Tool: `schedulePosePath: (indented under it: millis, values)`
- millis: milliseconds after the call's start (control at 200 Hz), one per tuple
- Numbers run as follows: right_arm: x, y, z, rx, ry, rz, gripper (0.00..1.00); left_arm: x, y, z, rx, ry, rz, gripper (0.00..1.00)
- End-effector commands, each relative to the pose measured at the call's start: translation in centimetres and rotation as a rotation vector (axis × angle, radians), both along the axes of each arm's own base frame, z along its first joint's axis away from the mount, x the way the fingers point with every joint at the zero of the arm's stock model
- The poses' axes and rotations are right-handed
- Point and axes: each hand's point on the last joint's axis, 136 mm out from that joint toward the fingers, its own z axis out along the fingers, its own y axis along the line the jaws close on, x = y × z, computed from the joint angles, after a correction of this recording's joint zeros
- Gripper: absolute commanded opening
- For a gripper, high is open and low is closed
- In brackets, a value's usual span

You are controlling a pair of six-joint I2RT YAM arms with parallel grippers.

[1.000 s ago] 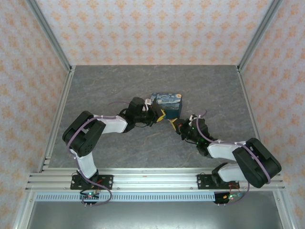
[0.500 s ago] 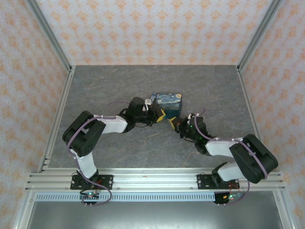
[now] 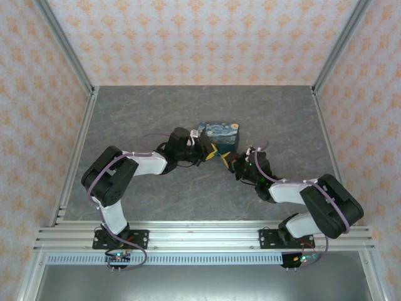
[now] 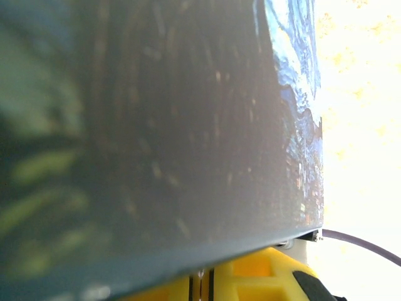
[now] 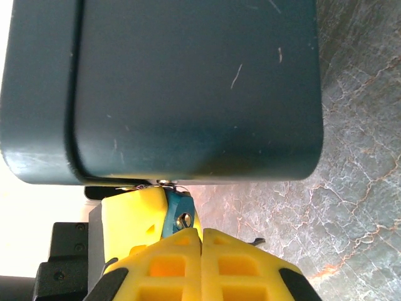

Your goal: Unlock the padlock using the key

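The tiny teal-blue padlock (image 5: 177, 212) hangs just under the dark-blue starry-print box (image 3: 219, 134), its brass keyhole facing my right wrist camera. My left gripper (image 3: 211, 152) is shut on the padlock, with one yellow finger (image 5: 130, 221) flat against the lock's side. My right gripper (image 5: 202, 233) is shut, its fingertips right at the keyhole and touching or almost touching the lock. The key is hidden. A small dark metal tip (image 5: 255, 241) pokes out by the right finger, and I cannot tell what it is. In the top view, my right gripper (image 3: 226, 158) meets the left one in front of the box.
The box (image 5: 188, 88) sits very close above both grippers and blocks the way forward; its blurred side (image 4: 156, 125) is right against the left wrist camera. Grey marbled tabletop (image 3: 188, 113) lies open around the box. Metal frame posts and patterned walls ring the table.
My right gripper has crept slightly to the left, staying close to the padlock. The left gripper, padlock and box have stayed put.
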Motion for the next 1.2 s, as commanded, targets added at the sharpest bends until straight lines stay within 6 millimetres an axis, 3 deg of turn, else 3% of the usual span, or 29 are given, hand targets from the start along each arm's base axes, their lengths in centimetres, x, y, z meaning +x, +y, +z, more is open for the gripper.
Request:
schedulePosePath:
  millis: [0,1196]
  values:
    - [0.7,0.8,1.6,0.037,-0.041,0.005,0.00,0.7,-0.2,3.1,-0.042,-0.065,0.010,0.00]
    - [2.5,1.4,1.1,0.166,-0.029,-0.067,0.00,0.0,-0.8,4.2,-0.076,-0.087,0.004,0.00]
